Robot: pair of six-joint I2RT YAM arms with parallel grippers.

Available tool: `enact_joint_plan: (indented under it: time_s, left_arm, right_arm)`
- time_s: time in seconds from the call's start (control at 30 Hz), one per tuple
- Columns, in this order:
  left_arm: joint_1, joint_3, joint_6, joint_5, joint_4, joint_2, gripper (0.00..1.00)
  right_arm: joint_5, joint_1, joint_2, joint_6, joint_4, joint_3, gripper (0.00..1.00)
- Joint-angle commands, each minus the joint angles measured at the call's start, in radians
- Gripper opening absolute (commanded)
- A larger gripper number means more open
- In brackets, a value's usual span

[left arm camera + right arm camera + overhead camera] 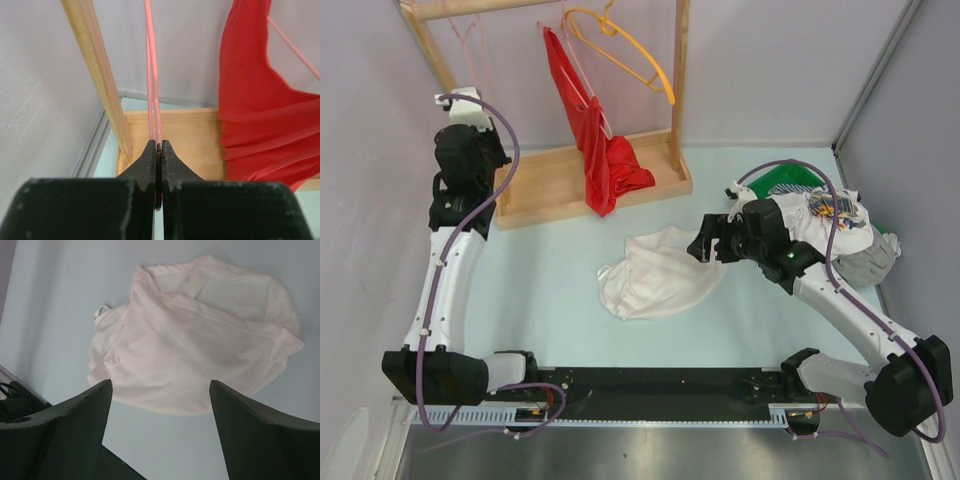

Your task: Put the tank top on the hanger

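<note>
The tank top (660,272) lies crumpled on the pale table, white and faintly pink. It fills the right wrist view (195,335), with one narrow strap (101,310) at its left edge. My right gripper (701,246) is open and empty (160,385), hovering well above the tank top's right edge. The thin pale pink hanger (468,40) hangs from the wooden rack's top bar at the back left. My left gripper (468,98) is shut on the hanger's wire (152,75), pinched between the fingertips (159,147).
The wooden rack (570,185) stands at the back with a red garment (600,140) and an orange-yellow hanger (620,45) on it. A heap of white-grey clothes (840,225) and a green item (790,180) lie at the right. Walls enclose the table.
</note>
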Motion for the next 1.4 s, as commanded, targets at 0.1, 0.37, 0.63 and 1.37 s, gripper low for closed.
enact_joint_plan:
  time_s: [0.1,0.37,0.63,1.37]
  left_arm:
    - [0.006,0.014,-0.026,0.074,0.108,-0.072,0.00]
    - [0.006,-0.128,-0.073,0.214,0.062,-0.237,0.00]
    - [0.006,-0.288,-0.099,0.428,-0.134,-0.539,0.00]
    - [0.006,-0.365,0.016,1.224,-0.282,-0.741,0.00]
  right_arm:
    - [0.027,0.014,0.005,0.005,0.008,0.029,0.84]
    - [0.033,0.017,-0.004,0.000,-0.003,0.034,0.84]
    - [0.024,0.029,-0.013,-0.069,-0.071,0.092,0.84]
    - [-0.138,0.021,-0.136,-0.363,-0.296,0.473,0.86]
